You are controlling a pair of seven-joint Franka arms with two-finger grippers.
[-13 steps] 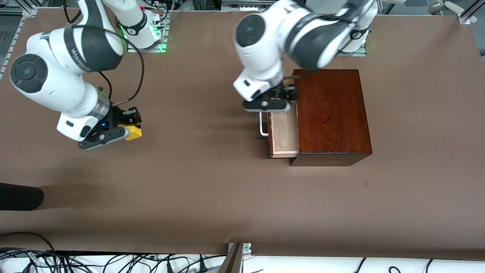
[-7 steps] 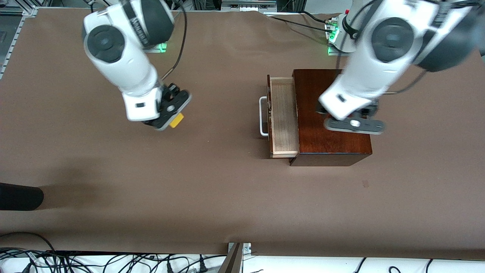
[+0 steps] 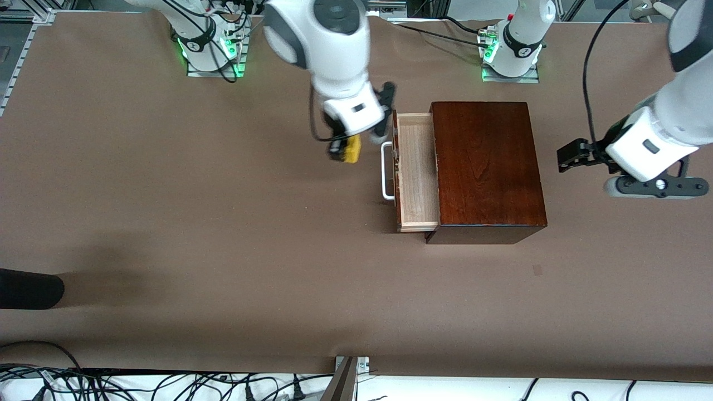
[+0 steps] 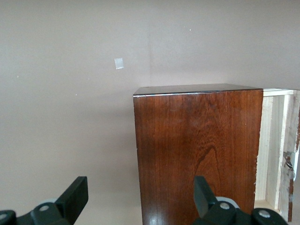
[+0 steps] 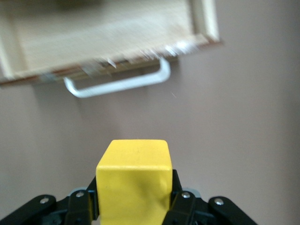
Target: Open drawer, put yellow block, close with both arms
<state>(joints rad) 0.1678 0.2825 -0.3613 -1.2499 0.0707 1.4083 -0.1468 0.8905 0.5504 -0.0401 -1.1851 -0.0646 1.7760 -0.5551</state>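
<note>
No brand, label or writing can be read anywhere. The right arm's black two-finger pincer is clamped on the small bright yellow block, holding it in the air over the brown surface, just beside the white U-shaped bar handle. The pale light-wood drawer stands pulled out of the dark mahogany box, toward the right arm's end. The left arm's black pincer hangs with its fingers spread wide and nothing between them, over the surface at the left arm's end, well apart from the box. In the right wrist view, the block hides most of that pincer's fingers, and the drawer is blurred.
</note>
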